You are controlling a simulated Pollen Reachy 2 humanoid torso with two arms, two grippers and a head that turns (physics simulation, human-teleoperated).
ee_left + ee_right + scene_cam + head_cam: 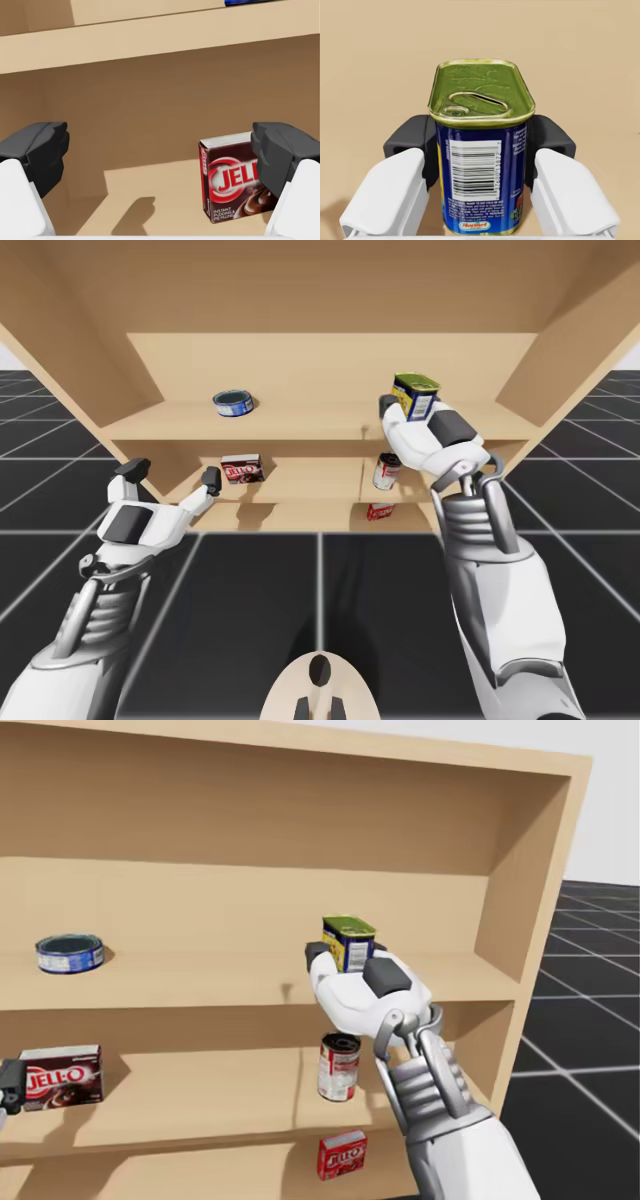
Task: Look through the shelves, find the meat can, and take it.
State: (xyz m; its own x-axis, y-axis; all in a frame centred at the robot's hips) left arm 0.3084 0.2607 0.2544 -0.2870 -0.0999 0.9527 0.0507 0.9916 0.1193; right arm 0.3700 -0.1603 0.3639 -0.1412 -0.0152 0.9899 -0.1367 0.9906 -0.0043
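While I look at the wooden shelf unit (250, 810) from the front, here is how it is stocked, board by board.

The top shelf (310, 422) carries a flat round blue tin (234, 402) on its left part. The meat can (480, 95), a blue rectangular can with a gold lid, is over its right part. The middle shelf (300, 485) holds a dark brown box (241, 469) at the left and a red-and-white round can (339, 1067) further right, well apart. The bottom shelf (200, 1170) holds a small red box (342, 1155), just below that round can.

My right arm (500, 600) reaches in to the top shelf. The right pincer (480, 150) is clamped on the meat can, one dark finger (412, 142) pressed on each long side, and the can stands upright between them. My hand covers its base in the head view, so I can't say whether it rests on the board.

My left arm (100, 610) comes in low at the front of the middle shelf. The left pincer (160, 160) is spread wide with nothing in it. The dark brown box stands ahead of it, one edge hidden behind a finger.
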